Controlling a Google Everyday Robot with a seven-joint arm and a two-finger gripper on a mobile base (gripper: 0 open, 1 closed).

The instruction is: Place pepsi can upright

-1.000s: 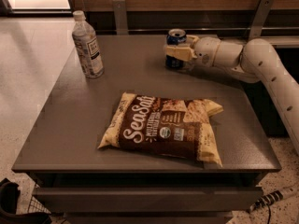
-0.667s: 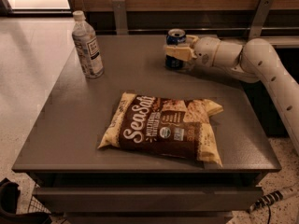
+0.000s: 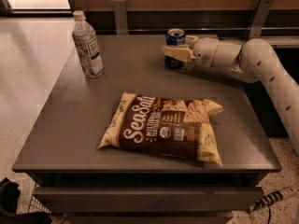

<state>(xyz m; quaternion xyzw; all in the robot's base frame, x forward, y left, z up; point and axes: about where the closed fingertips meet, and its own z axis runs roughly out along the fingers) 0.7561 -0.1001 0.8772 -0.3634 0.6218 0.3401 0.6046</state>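
Gripper (image 3: 174, 55) releases pepsi can (image 3: 175, 37) upright — nr table (image 3: 140, 78) far edge.

Arm (image 3: 261, 62): glossy off-white shell made of fat rounded tube segments with soft edges all over. The wrist section (image 3: 208, 52) is bulbous, almost ball-shaped, and sits just right of the pepsi can (image 3: 175, 35). A darker seam shows where the wrist section meets the next segment. Gripper (image 3: 174, 55): pale yellow-cream, flatter and blockier than the arm, right against the can's front side. The largest segment is further right of the can, a thick curved white tube running out of view.
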